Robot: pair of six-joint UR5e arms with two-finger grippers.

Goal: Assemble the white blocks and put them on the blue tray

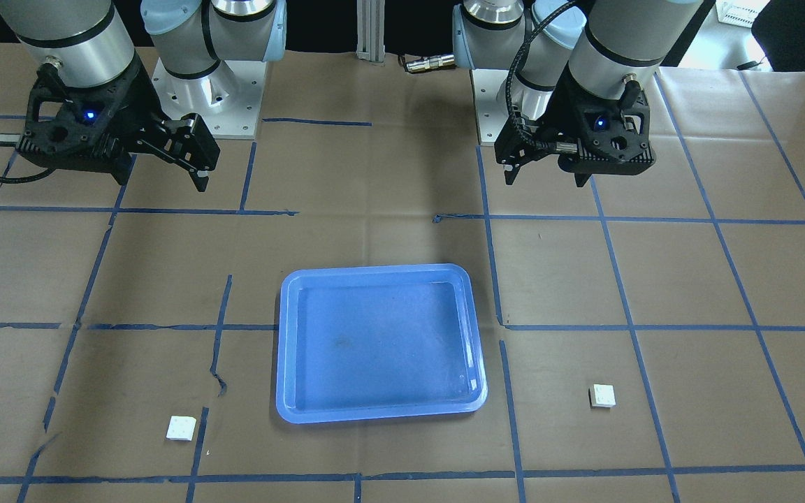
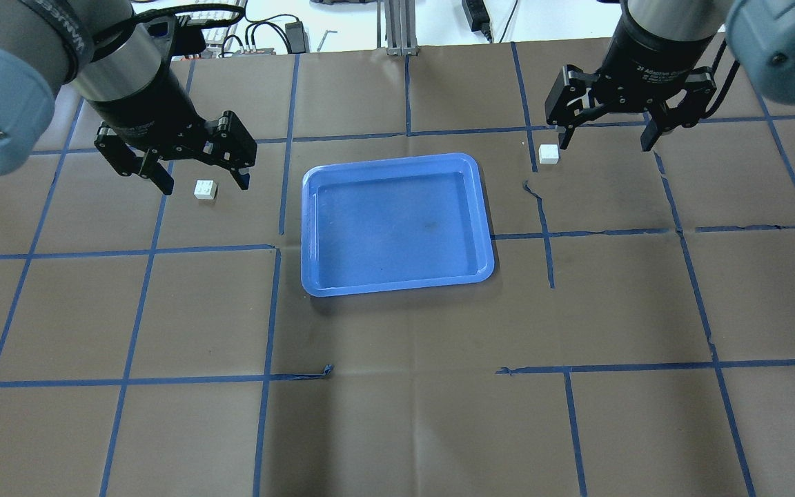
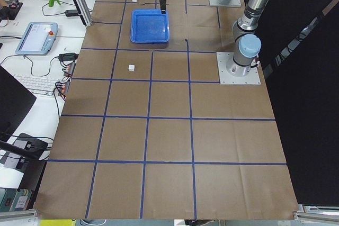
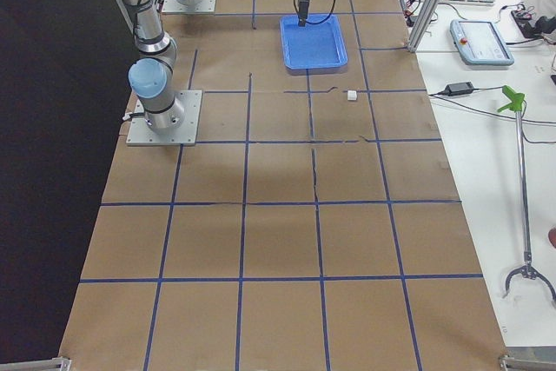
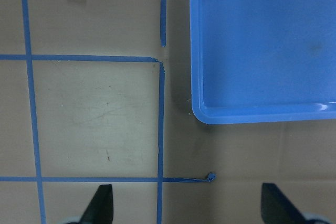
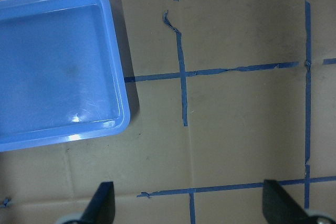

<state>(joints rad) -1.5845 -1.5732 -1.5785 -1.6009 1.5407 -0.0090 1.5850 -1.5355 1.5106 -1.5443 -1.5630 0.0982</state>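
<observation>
left hand (image 2: 202,183) and right hand (image 2: 606,145) both spread, seemingly above the tabletop (image 2: 397,414); white blocks (image 2: 205,189) apart, flanking the blue tray (image 2: 397,286)

Flat blue tray (image 2: 309,235) mid-table; one white block (image 2: 205,189) studs-up off its left, second white block (image 2: 548,153) off its right.

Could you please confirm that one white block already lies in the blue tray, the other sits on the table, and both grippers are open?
Not quite: the overhead view shows the tray empty. One white block sits on the table at the tray's left, the other white block at its right. The left gripper and right gripper are open.
</observation>
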